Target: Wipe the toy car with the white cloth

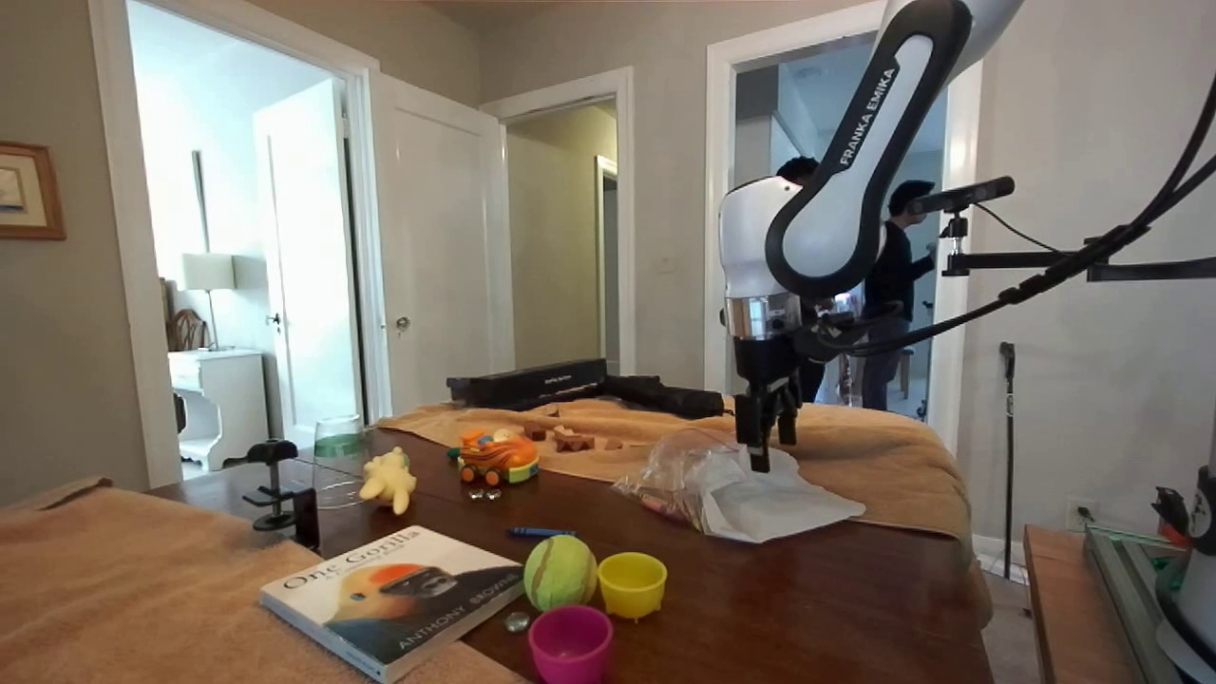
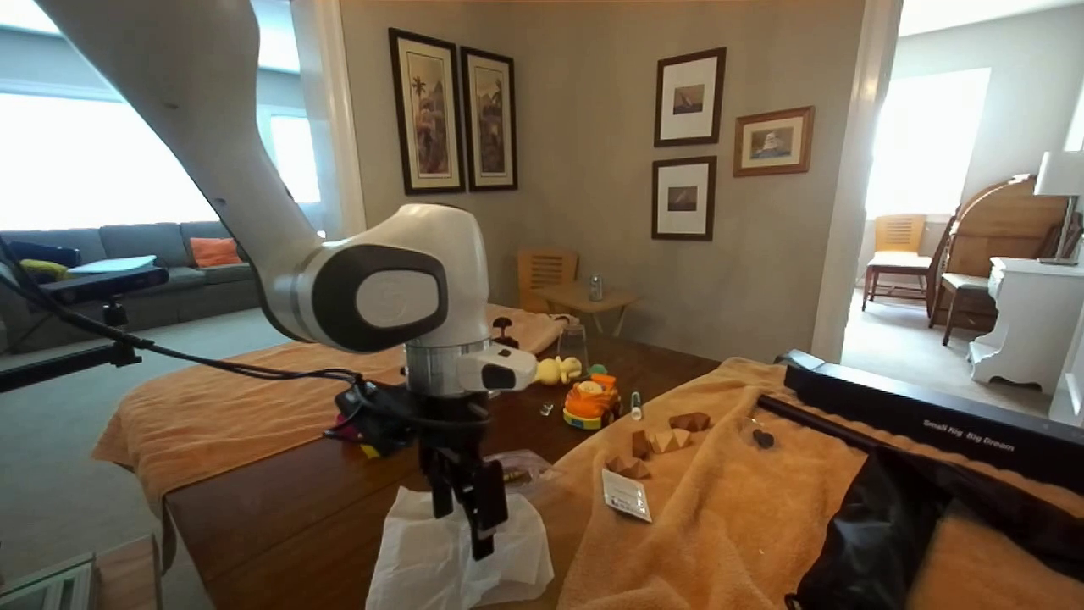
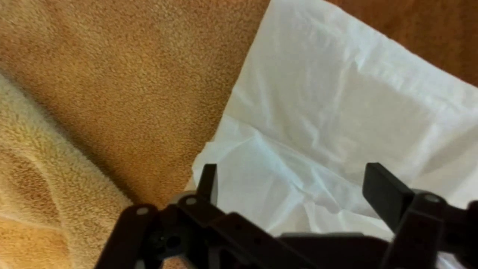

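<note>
Window (image 2: 93, 161): blown-out, ten o'clock in an exterior view.
Tabletop (image 1: 807, 598): dim.
Towel (image 3: 127, 101): soft shadow, nine o'clock in the wrist view.

In the wrist view the white cloth (image 3: 332, 130) is cut off on the right, and part of it is hidden behind the wide-spread jaws; whether they touch it cannot be told; in an exterior view the magenta cup (image 1: 570, 648) is cut off on its near side; the reddish thing (image 1: 663, 508) at the plastic wrap's (image 1: 676, 470) near edge is too blurred to name; in an exterior view the white packet (image 2: 627, 495) is too small to read.
</note>
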Controlling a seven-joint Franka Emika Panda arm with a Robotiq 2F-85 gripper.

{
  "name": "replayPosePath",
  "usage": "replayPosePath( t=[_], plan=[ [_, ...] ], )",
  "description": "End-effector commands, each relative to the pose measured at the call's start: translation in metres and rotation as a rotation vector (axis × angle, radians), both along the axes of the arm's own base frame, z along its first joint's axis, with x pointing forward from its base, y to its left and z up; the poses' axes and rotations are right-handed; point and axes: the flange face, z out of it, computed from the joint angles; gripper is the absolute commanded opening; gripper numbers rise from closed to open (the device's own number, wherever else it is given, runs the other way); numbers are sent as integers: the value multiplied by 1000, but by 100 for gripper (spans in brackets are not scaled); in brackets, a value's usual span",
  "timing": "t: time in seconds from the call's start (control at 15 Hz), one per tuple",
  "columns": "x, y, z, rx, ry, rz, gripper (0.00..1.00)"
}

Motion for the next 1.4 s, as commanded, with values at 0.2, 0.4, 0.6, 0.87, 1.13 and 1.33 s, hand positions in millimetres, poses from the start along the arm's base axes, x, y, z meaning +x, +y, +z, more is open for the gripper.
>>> replayPosePath(
  t=[0.2, 0.4, 0.6, 0.87, 1.13, 1.33],
  plan=[
    [-9, 24, -10, 68, -56, 142, 100],
    [-11, 20, -15, 70, -57, 176, 100],
    [-11, 18, -20, 72, -55, 193, 94],
    [-12, 13, -26, 71, -44, 213, 59],
    [-13, 8, -31, 70, -30, 218, 72],
    [-14, 6, -34, 68, -24, 217, 69]
  ],
)
